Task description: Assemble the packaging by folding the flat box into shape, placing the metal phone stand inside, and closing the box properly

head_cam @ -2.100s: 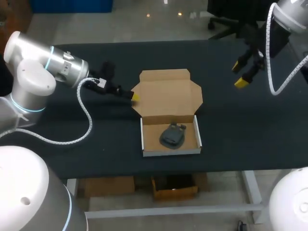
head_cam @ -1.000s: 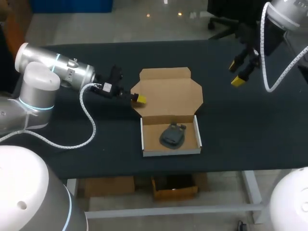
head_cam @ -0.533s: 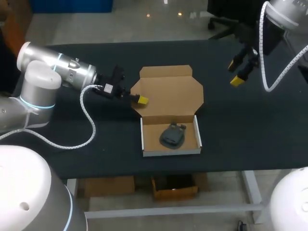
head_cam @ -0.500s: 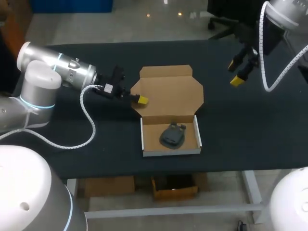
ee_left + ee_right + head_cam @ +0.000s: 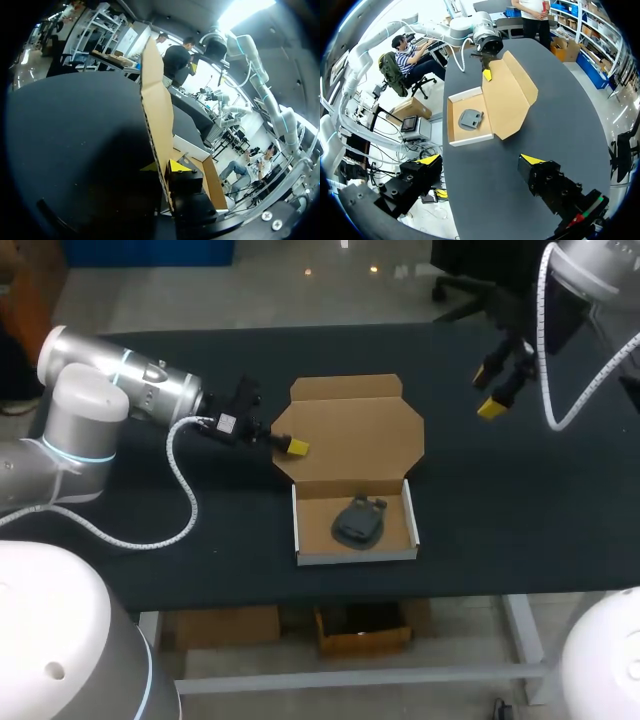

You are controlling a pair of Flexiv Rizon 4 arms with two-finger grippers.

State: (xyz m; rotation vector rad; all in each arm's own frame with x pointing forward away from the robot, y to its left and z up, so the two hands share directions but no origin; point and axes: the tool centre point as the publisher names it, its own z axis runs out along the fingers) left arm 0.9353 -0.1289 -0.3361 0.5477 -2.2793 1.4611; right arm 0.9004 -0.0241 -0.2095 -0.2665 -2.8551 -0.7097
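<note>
Left gripper (image 5: 292, 447) pinches the lid (image 5: 350, 430) edge to fold it over the phone stand (image 5: 358, 521); right gripper (image 5: 490, 392) waits spread, far from the lid.

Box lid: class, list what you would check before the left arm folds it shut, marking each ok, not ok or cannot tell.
1. Phone stand lies inside the tray: ok.
2. Left gripper, jaws shut on the lid edge: ok.
3. Lid closed over tray: not ok, open.
4. Right gripper clear of lid, jaws open: ok.
5. Lid's front flap creased for tucking: cannot tell.
</note>
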